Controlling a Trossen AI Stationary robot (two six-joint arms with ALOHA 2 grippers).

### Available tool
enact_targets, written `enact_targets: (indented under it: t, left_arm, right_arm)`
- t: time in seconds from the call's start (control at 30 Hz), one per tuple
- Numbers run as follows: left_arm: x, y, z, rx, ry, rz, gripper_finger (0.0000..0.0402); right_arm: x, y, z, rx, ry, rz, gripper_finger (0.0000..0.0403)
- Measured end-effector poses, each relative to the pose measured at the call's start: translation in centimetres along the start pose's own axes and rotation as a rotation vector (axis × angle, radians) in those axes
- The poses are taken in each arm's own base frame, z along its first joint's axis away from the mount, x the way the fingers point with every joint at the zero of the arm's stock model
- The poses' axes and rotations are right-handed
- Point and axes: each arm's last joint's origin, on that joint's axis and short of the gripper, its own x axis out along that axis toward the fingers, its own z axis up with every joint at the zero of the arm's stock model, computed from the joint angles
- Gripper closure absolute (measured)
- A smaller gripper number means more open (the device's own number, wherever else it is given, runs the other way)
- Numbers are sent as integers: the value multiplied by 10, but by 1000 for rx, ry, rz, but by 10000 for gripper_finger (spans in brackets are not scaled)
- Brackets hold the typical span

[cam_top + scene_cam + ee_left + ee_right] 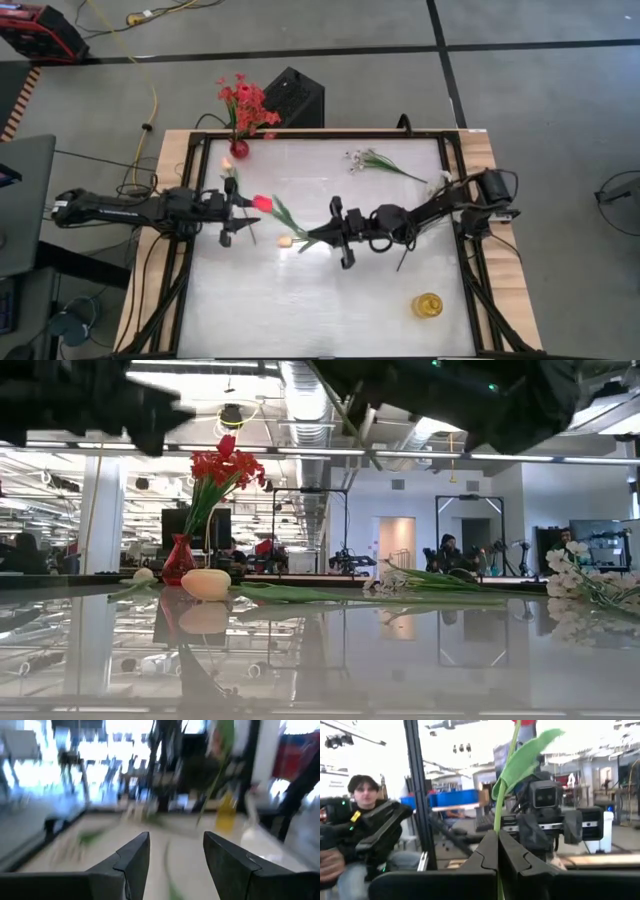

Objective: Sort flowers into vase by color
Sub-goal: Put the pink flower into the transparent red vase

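Red bloom on a green stem: the red-pink tulip (pixel 263 203) is held above mid-table, its stem clamped between the closed fingers of the right gripper (pixel 338 232), as the right wrist view shows plainly. The left gripper (pixel 233 212) hovers just beside the bloom with fingers spread and empty, though its own view is too smeared to say how near. This looks like a handover or a carry toward the red vase (pixel 239 149) at the far left edge, which already holds red clustered blooms (pixel 247 103). Next, the stem needs steering upright into that vase. A pale orange tulip bud (pixel 285 241) lies on the table (pixel 300 300) near the right gripper; the white sprigs (pixel 370 160) rest toward the far side.
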Motion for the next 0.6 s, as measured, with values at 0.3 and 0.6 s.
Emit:
enact_targets:
  t: [0.3, 0.6]
  left_arm:
    - [18, -1, 3, 2, -100, -19, 226]
    - [42, -4, -7, -42, -163, -55, 226]
  right_arm:
    - [29, -17, 15, -71, 47, -53, 381]
    - [32, -19, 14, -92, 79, -89, 381]
